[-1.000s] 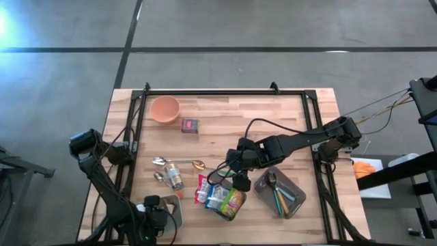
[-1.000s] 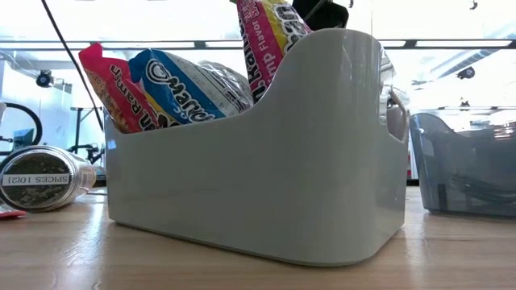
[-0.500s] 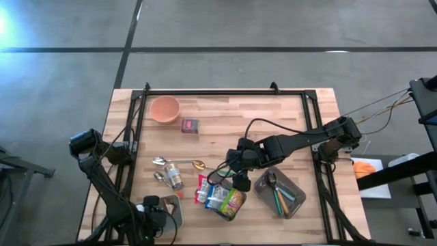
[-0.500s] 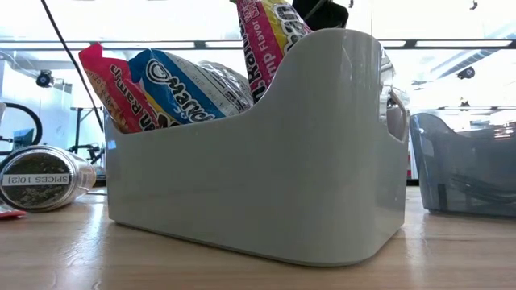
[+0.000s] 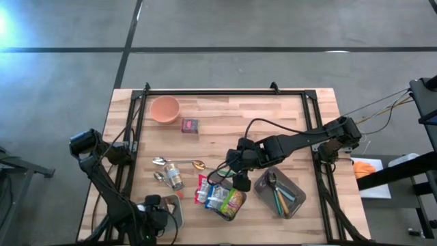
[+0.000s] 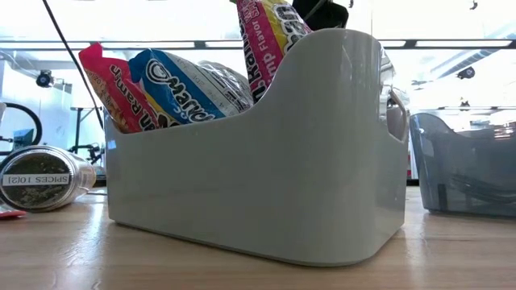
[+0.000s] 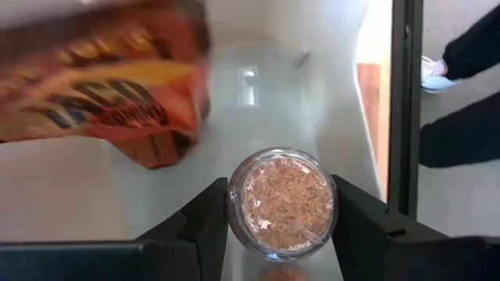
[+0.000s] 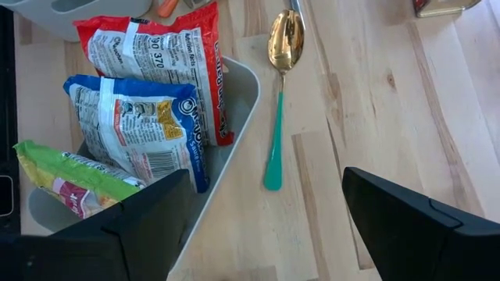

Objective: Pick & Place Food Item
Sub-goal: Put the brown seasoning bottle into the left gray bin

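Two grippers are in view, and both need noting. Left gripper [image 7: 281,234]: closed part-way on a small glass spice jar [image 7: 281,204], one finger on each side of the round body, jar mouth facing the wrist camera and showing flaked contents. It hangs over a pale bin [image 7: 312,94] at the near-left corner of the table; an orange snack bag [image 7: 109,94] lies in the same bin beside the jar.

Right gripper [image 8: 266,226]: fingers spread wide, nothing between them, hovering just over the rim of the white bin [image 5: 235,212] at near-centre table. That bin holds three ramen packets standing on edge: red packet [image 8: 156,58], blue packet [image 8: 137,129], green packet [image 8: 66,183]. Just beside the bin on bare wood lies a teal-handled spoon [image 8: 277,101].

Further out: second spice jar [image 6: 40,179] on its side left of the white bin; grey utensil bin [image 5: 280,193] to the right; orange bowl [image 5: 164,108] and a small dark box [image 5: 190,126] toward the far edge.

Handling judgement:
- Jar: rigid, smooth glass, likely slippery and breakable; grip across the mid-body is sound, set down gently.
- Ramen packets: light, crinkly film over a brittle noodle block; pinch an upper edge or across the flat faces, lightly, to avoid crushing.
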Action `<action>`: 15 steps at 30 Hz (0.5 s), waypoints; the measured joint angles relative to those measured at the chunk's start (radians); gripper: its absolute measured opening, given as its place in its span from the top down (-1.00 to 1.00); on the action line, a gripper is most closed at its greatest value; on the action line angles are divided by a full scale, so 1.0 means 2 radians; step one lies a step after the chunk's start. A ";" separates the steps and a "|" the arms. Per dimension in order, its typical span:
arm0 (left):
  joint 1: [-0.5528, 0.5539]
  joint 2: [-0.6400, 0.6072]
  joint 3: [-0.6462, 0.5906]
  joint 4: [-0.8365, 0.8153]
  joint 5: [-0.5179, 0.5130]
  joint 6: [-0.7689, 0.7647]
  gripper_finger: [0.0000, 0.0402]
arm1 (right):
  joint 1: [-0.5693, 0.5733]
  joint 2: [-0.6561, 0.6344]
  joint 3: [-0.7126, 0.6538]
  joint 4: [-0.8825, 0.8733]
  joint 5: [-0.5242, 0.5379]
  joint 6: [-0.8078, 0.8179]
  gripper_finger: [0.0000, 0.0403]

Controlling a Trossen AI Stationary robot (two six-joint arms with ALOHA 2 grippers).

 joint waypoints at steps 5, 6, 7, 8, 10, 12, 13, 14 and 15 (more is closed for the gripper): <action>0.005 0.000 -0.010 0.018 -0.002 0.003 0.14 | 0.000 0.000 0.000 0.000 0.000 -0.004 -0.66; 0.005 0.000 -0.016 0.028 -0.002 0.002 0.14 | 0.000 0.000 0.000 0.000 0.000 -0.004 -0.66; 0.005 0.000 -0.022 0.037 -0.002 0.002 0.14 | 0.000 0.000 0.000 0.000 -0.001 -0.004 -0.66; 0.005 0.000 -0.026 0.041 -0.002 0.000 0.14 | 0.000 0.000 0.000 0.000 -0.001 -0.005 -0.66; 0.006 0.000 -0.029 0.040 -0.006 -0.009 0.14 | 0.000 0.000 0.000 0.000 -0.004 -0.007 -0.66; 0.007 0.000 -0.029 0.041 -0.018 -0.013 0.14 | 0.001 0.000 0.000 0.000 -0.009 -0.008 -0.66; 0.007 0.000 -0.029 0.041 -0.024 -0.013 0.14 | 0.001 0.000 0.000 0.000 -0.011 -0.011 -0.66; 0.007 0.000 -0.029 0.041 -0.028 -0.013 0.14 | 0.001 0.000 0.000 0.000 -0.012 -0.011 -0.66; 0.007 0.000 -0.029 0.041 -0.029 -0.013 0.14 | 0.001 0.000 0.000 0.000 -0.012 -0.013 -0.66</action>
